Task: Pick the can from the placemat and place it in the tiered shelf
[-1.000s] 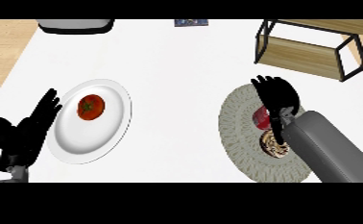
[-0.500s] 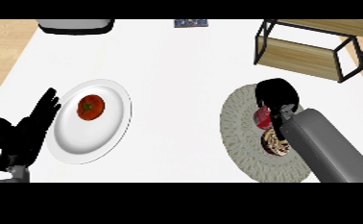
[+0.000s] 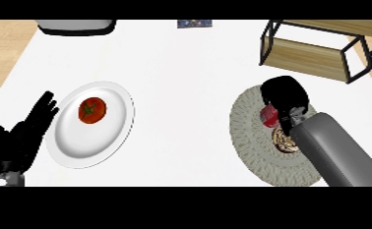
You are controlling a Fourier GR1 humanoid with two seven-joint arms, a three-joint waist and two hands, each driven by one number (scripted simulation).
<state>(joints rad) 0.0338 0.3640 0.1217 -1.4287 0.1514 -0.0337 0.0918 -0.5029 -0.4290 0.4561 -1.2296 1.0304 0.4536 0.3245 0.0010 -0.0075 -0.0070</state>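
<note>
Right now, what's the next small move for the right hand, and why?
Probably lift the can straight up a little. The right hand is curled over it, yet it sits on the placemat; the tiered shelf stands further back, so clear the mat first.

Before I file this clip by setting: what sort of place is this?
Likely a kitchen counter: a white plate with a tomato, a woven placemat bearing a red can, and a tiered shelf at the back right.
</note>
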